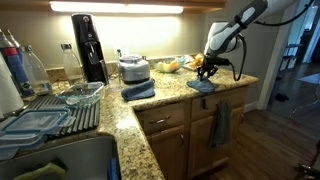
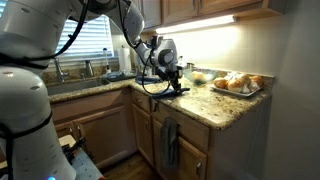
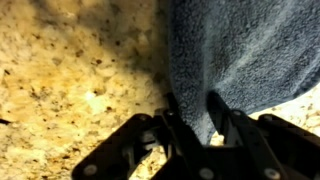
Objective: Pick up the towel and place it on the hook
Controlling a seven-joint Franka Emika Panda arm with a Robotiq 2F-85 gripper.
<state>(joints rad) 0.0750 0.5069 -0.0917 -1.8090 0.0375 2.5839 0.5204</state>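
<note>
A blue-grey towel (image 3: 240,50) lies on the speckled granite counter (image 3: 70,80) near its front edge, and shows in both exterior views (image 1: 203,87) (image 2: 176,90). My gripper (image 3: 192,115) is down on the counter, and its two black fingers are closing around a fold at the towel's edge. It also shows in both exterior views (image 1: 208,72) (image 2: 170,80). A darker cloth (image 1: 220,125) (image 2: 168,143) hangs on the cabinet front below the counter. I cannot make out the hook itself.
A food processor (image 1: 133,68) stands behind another blue cloth (image 1: 138,91). A black soda maker (image 1: 88,45) stands to the left of it. A tray of onions and garlic (image 2: 237,83) sits beside the gripper. A dish rack (image 1: 50,112) and sink (image 1: 60,160) are further along the counter.
</note>
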